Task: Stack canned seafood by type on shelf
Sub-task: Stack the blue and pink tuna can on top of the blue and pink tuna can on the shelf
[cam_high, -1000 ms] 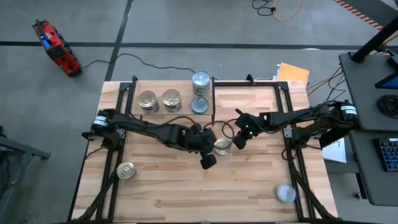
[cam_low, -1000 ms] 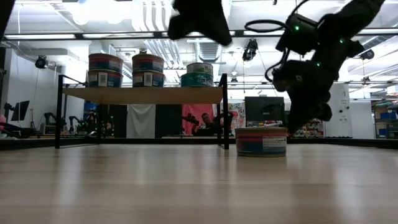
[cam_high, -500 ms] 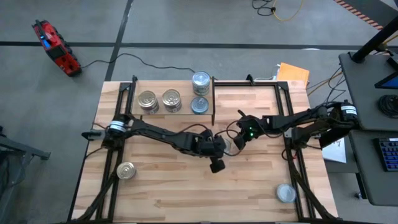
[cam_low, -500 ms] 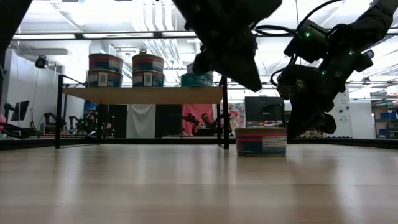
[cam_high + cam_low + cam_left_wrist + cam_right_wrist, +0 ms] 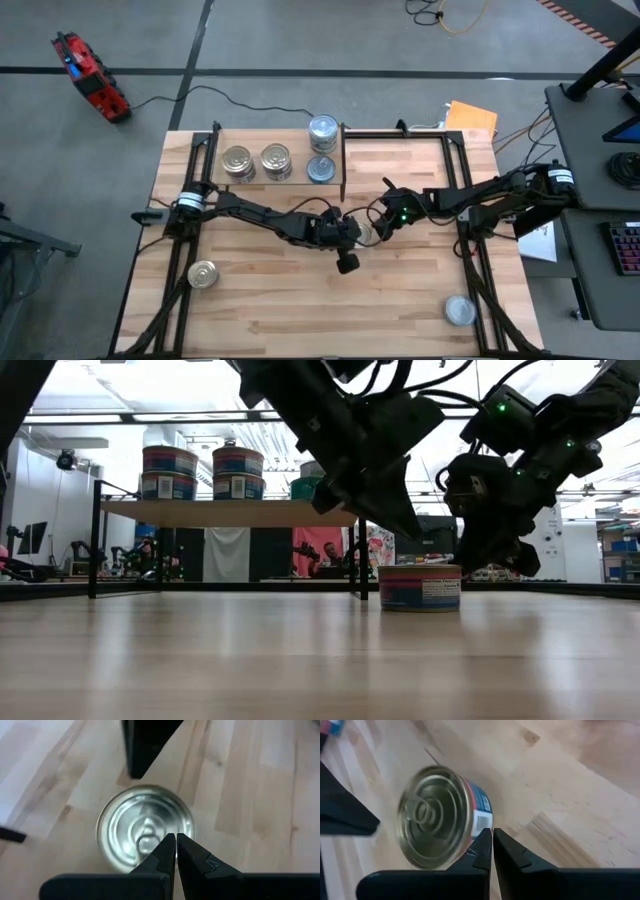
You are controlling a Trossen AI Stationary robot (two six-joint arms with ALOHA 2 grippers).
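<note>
Both grippers hang over one golden-lidded tin (image 5: 361, 233) standing upright mid-table, just in front of the shelf's (image 5: 280, 180) dark end panel. The left gripper (image 5: 175, 851) and right gripper (image 5: 492, 845) are each clenched shut on nothing, above the tin. Tins (image 5: 238, 161) already sit on the shelf, while two more (image 5: 203, 274) stand far apart near the table's front edge.

Golden-lidded tin (image 5: 362, 232) upright mid-table; several tins (image 5: 263, 160) on shelf (image 5: 277, 181).

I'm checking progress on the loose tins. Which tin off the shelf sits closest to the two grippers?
The gold-lidded tin mid-table, between the shut left gripper and shut right gripper. The other two loose tins sit near the table's front corners.
</note>
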